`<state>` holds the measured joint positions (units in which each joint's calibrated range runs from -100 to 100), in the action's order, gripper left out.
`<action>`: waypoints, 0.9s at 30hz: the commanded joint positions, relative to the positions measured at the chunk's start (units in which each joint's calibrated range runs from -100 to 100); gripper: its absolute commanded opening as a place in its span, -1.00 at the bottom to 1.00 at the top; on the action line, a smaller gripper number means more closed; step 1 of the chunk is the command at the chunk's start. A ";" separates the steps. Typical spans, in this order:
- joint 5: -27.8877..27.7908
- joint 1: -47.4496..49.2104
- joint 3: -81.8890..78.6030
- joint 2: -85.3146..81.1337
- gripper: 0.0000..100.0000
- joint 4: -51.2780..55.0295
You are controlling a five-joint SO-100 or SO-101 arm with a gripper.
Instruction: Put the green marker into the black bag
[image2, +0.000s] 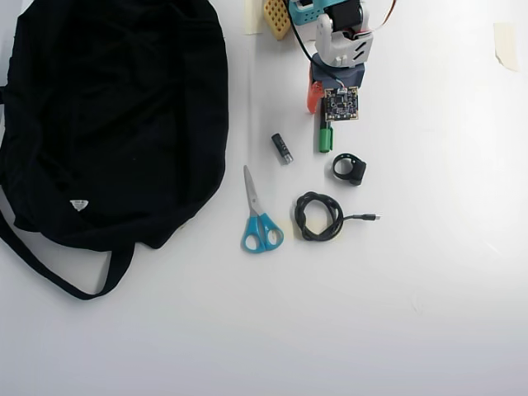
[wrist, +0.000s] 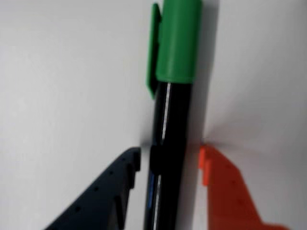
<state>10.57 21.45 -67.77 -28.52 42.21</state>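
The green marker (wrist: 169, 120) lies flat on the white table, its black barrel running up to a bright green cap. My gripper (wrist: 171, 151) straddles the barrel, with the dark finger (wrist: 110, 191) on the left and the orange finger (wrist: 220, 187) on the right. A thin gap shows on each side, so the jaws stand open around it. In the overhead view the gripper (image2: 323, 111) hangs over the marker (image2: 325, 139), and only the capped end shows below the wrist. The black bag (image2: 115, 115) lies well to the left, floppy, its strap trailing toward the front.
Between bag and marker lie a short grey cylinder (image2: 282, 148) and blue-handled scissors (image2: 260, 216). A black ring-shaped part (image2: 350, 169) and a coiled black cable (image2: 319, 216) sit just in front of the marker. A tape strip (image2: 504, 43) is at the far right.
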 commanded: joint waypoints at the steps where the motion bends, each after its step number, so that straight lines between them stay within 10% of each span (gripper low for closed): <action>1: -0.09 0.61 0.74 0.39 -0.80 -0.35; 27: -1.71 1.88 5.05 -0.78 -0.96 0.00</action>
<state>9.21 22.48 -66.19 -28.52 42.21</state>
